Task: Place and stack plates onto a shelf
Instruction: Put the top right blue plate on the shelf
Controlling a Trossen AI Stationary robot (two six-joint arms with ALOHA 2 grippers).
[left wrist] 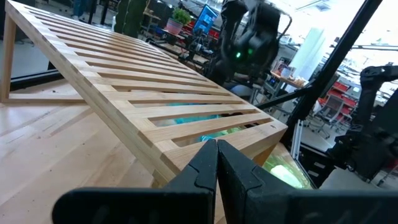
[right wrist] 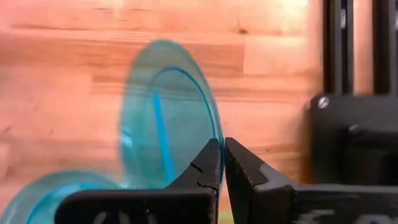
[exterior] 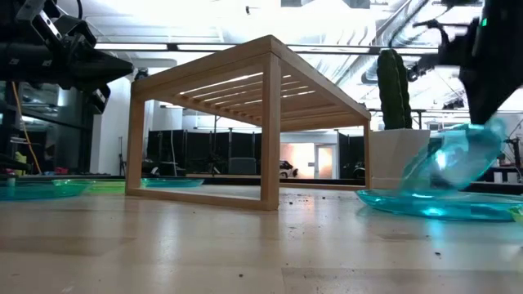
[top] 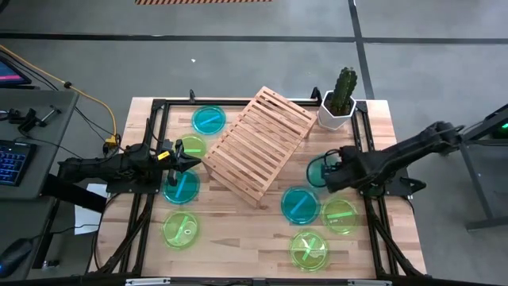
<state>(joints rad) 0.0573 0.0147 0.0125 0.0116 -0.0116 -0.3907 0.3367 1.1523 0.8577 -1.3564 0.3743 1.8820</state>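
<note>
My right gripper (right wrist: 222,163) is clamped on the rim of a round translucent teal-blue plastic plate (right wrist: 168,118), holding it tilted up on edge above the table's right side, between the wooden rack and the right rail. Low view: this plate (exterior: 458,159) hangs slanted over another teal plate (exterior: 433,204) lying flat below. Near it on the light wooden tabletop (top: 238,238) lie two lime-green plates (top: 340,215) and (top: 308,249), both flat. The light wooden rectangular slatted shelf (top: 258,143) sits mid-table, turned diagonally, top bare of plates. A white pot holding a green cactus (top: 340,99) stands at the rack's far right corner, close to my right arm's path. My left gripper (left wrist: 217,163) has its fingers pressed together, holding nothing, hovering just beside the rack's left edge. Around it: a teal plate (top: 209,120), a green one (top: 190,147), a teal one (top: 181,187), and a green one (top: 180,229).
</note>
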